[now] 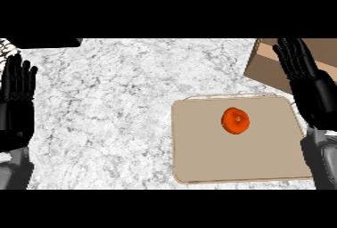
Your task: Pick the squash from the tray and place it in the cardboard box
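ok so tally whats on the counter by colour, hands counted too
orange: 1, the squash
tan or brown: 2, the tray and the cardboard box
black: 3, the left hand, the right hand and the object at the far left
total: 6

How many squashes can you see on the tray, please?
1. The squash lies on the tray, about midway across and toward the far edge. Nothing covers the tray except the right hand along its right edge, so another is unlikely.
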Motion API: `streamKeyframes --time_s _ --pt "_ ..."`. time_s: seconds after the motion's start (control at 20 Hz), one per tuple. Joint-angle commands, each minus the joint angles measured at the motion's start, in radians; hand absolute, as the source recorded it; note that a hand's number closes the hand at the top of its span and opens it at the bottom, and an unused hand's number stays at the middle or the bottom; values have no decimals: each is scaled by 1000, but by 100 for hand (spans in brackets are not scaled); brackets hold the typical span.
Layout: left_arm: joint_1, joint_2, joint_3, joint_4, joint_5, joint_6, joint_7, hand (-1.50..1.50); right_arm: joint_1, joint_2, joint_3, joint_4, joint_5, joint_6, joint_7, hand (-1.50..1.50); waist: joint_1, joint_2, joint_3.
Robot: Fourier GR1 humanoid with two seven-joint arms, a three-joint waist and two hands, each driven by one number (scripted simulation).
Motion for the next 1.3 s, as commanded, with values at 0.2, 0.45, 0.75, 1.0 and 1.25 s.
streamKeyframes --time_s 0.2,0.45,0.75,1.0,1.25 --pt "148 -20 -29 138 -13 30 136 0 157 38 -146 -2 237 -408 130 150 -42 -11 -31" --pt "191 -61 -51 202 2 29 163 0 343 40 -184 77 461 -615 283 150 -85 -5 -34" --pt "135 -91 -85 243 -26 43 186 0 518 126 -5 -122 887 -762 473 -150 -46 -13 -38" --pt "143 -99 -103 247 -37 35 188 0 575 154 59 -284 1100 -528 819 -150 -10 -12 -37" --pt "89 -112 -112 279 -48 28 200 0 503 225 163 -499 1228 -238 1119 -150 11 -9 -34"
